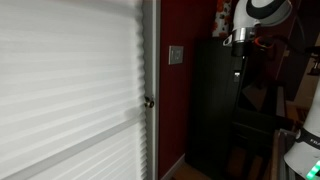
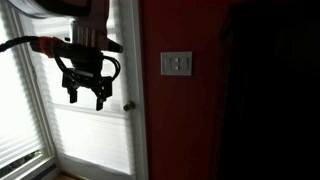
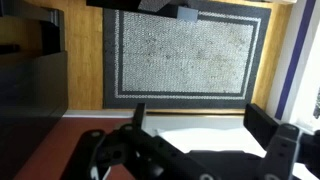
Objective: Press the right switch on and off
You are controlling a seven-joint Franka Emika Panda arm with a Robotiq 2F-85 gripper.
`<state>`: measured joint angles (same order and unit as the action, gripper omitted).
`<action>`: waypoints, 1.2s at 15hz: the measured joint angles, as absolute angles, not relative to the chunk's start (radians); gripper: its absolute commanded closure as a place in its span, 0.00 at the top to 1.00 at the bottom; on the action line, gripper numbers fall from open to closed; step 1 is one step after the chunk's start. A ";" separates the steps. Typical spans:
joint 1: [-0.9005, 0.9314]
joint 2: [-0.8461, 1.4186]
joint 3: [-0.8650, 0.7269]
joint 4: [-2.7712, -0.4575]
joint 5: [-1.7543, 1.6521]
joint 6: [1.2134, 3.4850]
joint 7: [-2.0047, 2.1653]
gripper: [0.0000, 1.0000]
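Observation:
The small pale switch plate (image 2: 177, 64) sits on the dark red wall to the right of the door; its right switch (image 2: 184, 64) is the right-hand rocker. The plate also shows in an exterior view (image 1: 176, 55). My gripper (image 2: 86, 98) hangs open and empty with its fingers pointing down, in front of the door's blinds, left of the plate, a little lower and apart from it. It also shows dimly in an exterior view (image 1: 239, 68). In the wrist view the open jaws (image 3: 200, 125) look down at the floor; the switch is out of that view.
A white door with blinds (image 1: 70, 90) has a round metal knob (image 2: 128, 106) near its edge. A tall dark cabinet (image 1: 215, 100) stands right of the switch wall. A patterned rug (image 3: 185, 50) lies on the wooden floor below.

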<state>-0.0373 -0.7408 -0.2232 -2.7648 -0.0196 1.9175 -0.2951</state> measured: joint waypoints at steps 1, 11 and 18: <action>-0.037 -0.741 -0.223 -2.765 -0.020 1.918 -0.295 1.00; -0.064 -0.728 -0.222 -2.762 -0.053 1.983 -0.282 1.00; -0.204 -0.542 -0.264 -2.650 -0.115 2.271 -0.263 1.00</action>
<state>-0.2038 -0.5424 -0.2637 -2.6499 -0.1150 2.2709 -0.2626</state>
